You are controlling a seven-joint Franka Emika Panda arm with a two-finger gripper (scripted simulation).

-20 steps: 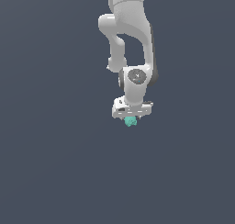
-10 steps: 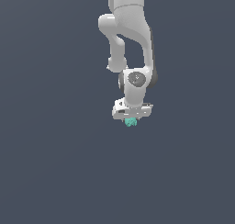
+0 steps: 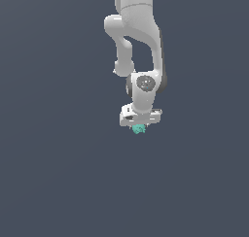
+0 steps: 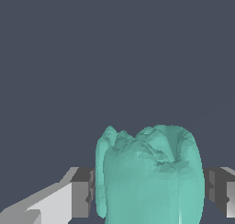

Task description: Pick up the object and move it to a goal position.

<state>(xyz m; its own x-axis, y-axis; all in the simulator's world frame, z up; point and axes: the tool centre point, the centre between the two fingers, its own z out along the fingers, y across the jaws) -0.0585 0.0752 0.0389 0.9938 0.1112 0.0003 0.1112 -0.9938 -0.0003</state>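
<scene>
Gripper [image 3: 139,128] pinches teal object [image 3: 139,129] between fingers [image 4: 81,196]; hardly shifted against half second before, only little lower. Grasp seems secure; goal position not visible.

— What kind of place is this?

— It is no real room. It is a simulator's render: a flat, dark grey-blue background [image 3: 53,182] fills both views, without walls or furniture.

— What else shows it?

— The white arm [image 3: 138,34] looks smooth and computer-drawn.
</scene>
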